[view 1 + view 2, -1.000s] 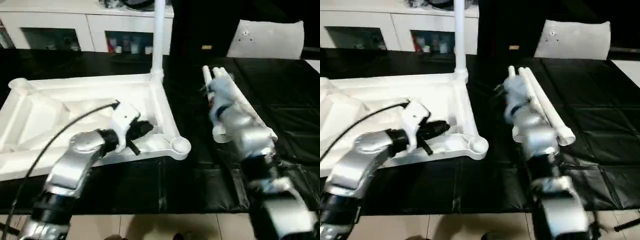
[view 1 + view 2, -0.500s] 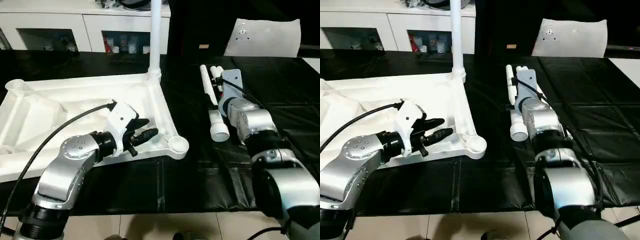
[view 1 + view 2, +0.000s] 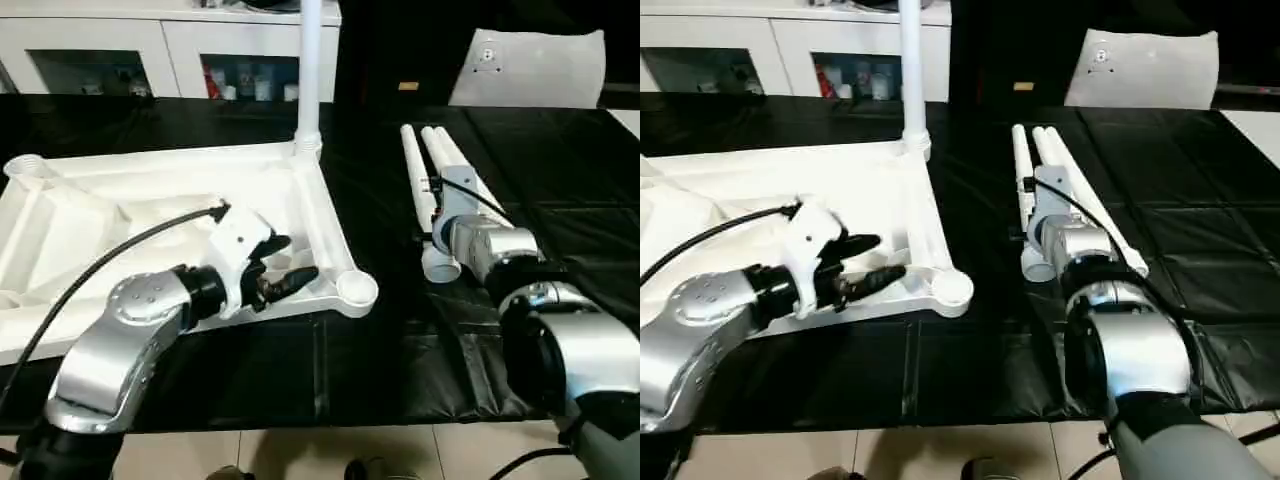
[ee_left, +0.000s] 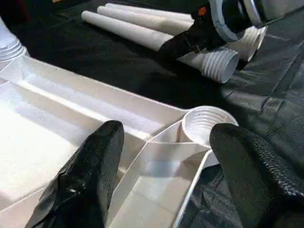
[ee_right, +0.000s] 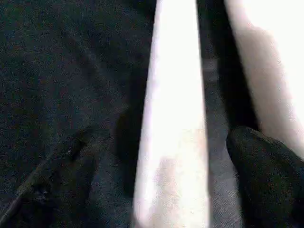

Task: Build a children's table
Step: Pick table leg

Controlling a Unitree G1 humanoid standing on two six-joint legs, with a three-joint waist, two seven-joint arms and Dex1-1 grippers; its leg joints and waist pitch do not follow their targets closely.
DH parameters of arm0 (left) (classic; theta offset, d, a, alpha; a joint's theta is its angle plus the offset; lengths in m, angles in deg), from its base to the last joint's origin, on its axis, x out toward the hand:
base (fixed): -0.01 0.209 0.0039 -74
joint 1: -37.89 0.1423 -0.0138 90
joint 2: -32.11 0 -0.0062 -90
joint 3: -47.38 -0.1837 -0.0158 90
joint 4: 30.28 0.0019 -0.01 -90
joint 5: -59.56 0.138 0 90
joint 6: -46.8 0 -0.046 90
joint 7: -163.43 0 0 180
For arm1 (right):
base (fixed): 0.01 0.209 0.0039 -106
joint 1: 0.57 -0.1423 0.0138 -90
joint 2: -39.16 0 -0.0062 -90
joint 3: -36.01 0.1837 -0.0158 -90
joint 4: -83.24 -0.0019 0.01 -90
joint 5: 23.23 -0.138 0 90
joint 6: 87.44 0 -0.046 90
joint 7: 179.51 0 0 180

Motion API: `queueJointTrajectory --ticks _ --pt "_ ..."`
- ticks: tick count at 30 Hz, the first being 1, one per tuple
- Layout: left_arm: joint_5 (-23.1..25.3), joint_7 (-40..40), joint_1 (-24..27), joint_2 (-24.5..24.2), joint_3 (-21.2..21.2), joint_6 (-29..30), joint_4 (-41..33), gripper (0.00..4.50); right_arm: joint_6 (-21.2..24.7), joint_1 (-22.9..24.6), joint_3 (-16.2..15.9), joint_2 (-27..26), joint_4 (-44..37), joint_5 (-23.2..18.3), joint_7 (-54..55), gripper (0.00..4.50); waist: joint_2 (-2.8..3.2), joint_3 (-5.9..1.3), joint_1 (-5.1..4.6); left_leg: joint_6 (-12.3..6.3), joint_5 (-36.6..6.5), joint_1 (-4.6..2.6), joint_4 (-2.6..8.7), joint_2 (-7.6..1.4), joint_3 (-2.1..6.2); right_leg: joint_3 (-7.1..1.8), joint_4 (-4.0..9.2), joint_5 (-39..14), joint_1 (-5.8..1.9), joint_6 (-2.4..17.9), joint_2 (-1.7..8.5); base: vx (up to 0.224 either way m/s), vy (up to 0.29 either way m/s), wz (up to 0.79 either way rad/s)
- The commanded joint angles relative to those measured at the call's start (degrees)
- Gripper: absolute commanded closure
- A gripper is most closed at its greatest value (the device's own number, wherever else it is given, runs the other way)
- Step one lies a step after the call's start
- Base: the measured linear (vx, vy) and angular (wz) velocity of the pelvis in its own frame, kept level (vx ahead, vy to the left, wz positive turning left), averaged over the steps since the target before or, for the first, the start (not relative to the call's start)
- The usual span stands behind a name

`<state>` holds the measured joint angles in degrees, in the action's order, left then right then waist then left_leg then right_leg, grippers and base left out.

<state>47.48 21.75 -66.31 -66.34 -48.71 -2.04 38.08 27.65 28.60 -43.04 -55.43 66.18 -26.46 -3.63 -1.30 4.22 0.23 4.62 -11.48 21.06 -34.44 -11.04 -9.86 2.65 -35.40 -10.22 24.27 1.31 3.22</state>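
Left tool (image 4: 161, 175) wide over top (image 3: 150, 190) near socket (image 4: 205, 124); right tool (image 5: 190, 156) wide, straddling leg (image 5: 175, 118).

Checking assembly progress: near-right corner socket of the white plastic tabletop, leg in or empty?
Empty. The round threaded socket is open, no leg in it; loose white legs lie on the black table.

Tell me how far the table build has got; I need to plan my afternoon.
Done: one leg stands upright in a far corner socket of the upturned table top. In hand: nothing held; the open left gripper hovers at the empty near socket, and the open right gripper is down over the loose legs lying on the black cover. Left: fitting those legs into the remaining sockets.
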Motion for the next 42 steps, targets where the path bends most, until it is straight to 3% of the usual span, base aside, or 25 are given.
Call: queueJointTrajectory --ticks 1,5,7,11,18,26,30,31,36,39,40,42 --pt "0.86 -0.66 -0.45 -0.56 -0.46 -0.15 -0.58 0.87 3.35 -0.46 1.61 -0.48 2.02 -2.31 -0.70 0.00 0.37 -3.15 0.09 -1.86 -9.16 -0.34 3.50 -1.17 -0.18 -2.14 3.46 -9.16 -3.40 13.38 3.11 0.000 0.000 0.00" --pt "0.63 -0.87 -0.81 -0.81 -0.48 0.02 -0.53 0.52 4.84 -1.12 3.80 -0.64 2.73 -4.24 -1.04 0.00 0.45 -3.24 0.17 -1.34 -8.81 -0.35 3.54 -1.23 -0.11 -2.13 3.31 -8.37 -3.35 13.21 3.14 0.000 0.000 0.00" --pt "0.51 -0.96 -0.71 -1.26 -0.74 -0.21 -0.92 0.21 6.72 -1.86 5.38 -0.49 3.33 -5.27 -1.51 0.37 0.41 -3.38 0.19 -1.34 -8.31 -0.23 3.50 -1.18 -0.12 -2.15 3.21 -7.70 -3.51 13.54 3.16 0.000 0.000 0.00" --pt "0.71 -0.69 -0.75 -1.48 -1.12 -0.87 -0.58 0.01 7.86 -2.23 5.18 -0.15 3.41 -4.88 -1.85 0.72 0.19 -3.58 0.25 -1.57 -7.27 -0.13 3.41 -1.18 -0.19 -2.15 3.18 -7.25 -3.61 13.65 3.27 0.000 0.000 0.00" --pt "-0.29 0.30 -1.47 -1.46 -1.51 -1.12 0.46 0.00 8.32 -2.29 4.14 0.63 3.28 -3.61 -3.05 1.34 0.41 -3.94 0.32 -1.16 -6.97 -0.18 3.25 -1.22 -0.23 -2.16 3.10 -6.96 -3.65 14.02 3.33 0.000 0.000 0.00" --pt "-0.49 0.46 -1.01 -1.41 -2.09 -1.30 0.40 0.00 8.16 -1.71 3.79 1.21 3.12 -3.09 -3.40 1.87 -0.30 -4.57 0.31 -1.73 -5.00 -0.06 2.91 -1.23 -0.36 -2.21 2.74 -6.18 -3.92 13.96 3.41 0.000 0.000 0.00" --pt "-0.25 0.16 -0.81 -1.38 -2.09 -2.31 1.37 0.00 8.36 -1.91 4.03 0.86 3.02 -3.18 -3.74 2.26 0.20 -4.44 0.30 -1.42 -6.35 -0.01 2.81 -1.20 -0.34 -2.20 2.92 -7.66 -3.69 13.77 3.36 0.000 0.000 0.00" --pt "0.05 -0.15 -0.89 -1.34 -2.11 -2.53 1.67 0.00 8.25 -1.93 4.05 0.81 2.99 -3.19 -3.80 2.43 0.09 -4.43 0.25 -1.26 -6.88 -0.04 2.79 -1.15 -0.38 -2.20 3.04 -8.38 -3.64 13.57 3.29 0.000 0.000 0.00" --pt "-0.91 -1.11 -1.71 -0.11 -1.59 -1.06 1.96 0.00 2.27 -1.22 5.50 0.46 1.97 -4.18 -3.77 2.63 0.45 -4.19 0.26 0.29 -10.22 -0.22 2.88 -1.23 -0.17 -2.18 3.35 -12.18 -3.32 12.48 3.35 0.000 0.000 0.00" --pt "-0.91 -1.43 -1.66 0.18 -1.64 -1.51 2.21 0.00 1.27 -1.35 7.85 0.20 1.63 -6.29 -2.54 2.64 0.41 -4.34 0.24 0.06 -9.80 -0.12 2.81 -1.14 -0.12 -2.17 3.16 -11.00 -3.47 12.51 3.28 0.000 0.000 0.00" --pt "-0.75 -1.43 -1.64 0.14 -1.80 -1.80 2.38 0.00 1.02 -1.32 8.29 0.11 1.55 -6.69 -2.42 2.64 0.76 -4.72 0.31 -0.08 -9.05 -0.18 2.67 -1.13 -0.05 -2.13 2.86 -9.70 -3.64 12.79 3.26 0.000 0.000 0.00" --pt "-0.83 -2.15 -1.94 1.00 -1.77 -2.27 3.14 0.00 -3.22 -0.81 8.17 -0.46 0.41 -6.67 -3.37 2.64 1.01 -4.68 0.25 -0.33 -8.57 -0.03 2.66 -1.13 -0.07 -2.08 2.84 -8.27 -3.60 13.28 3.24 0.000 0.000 0.00"
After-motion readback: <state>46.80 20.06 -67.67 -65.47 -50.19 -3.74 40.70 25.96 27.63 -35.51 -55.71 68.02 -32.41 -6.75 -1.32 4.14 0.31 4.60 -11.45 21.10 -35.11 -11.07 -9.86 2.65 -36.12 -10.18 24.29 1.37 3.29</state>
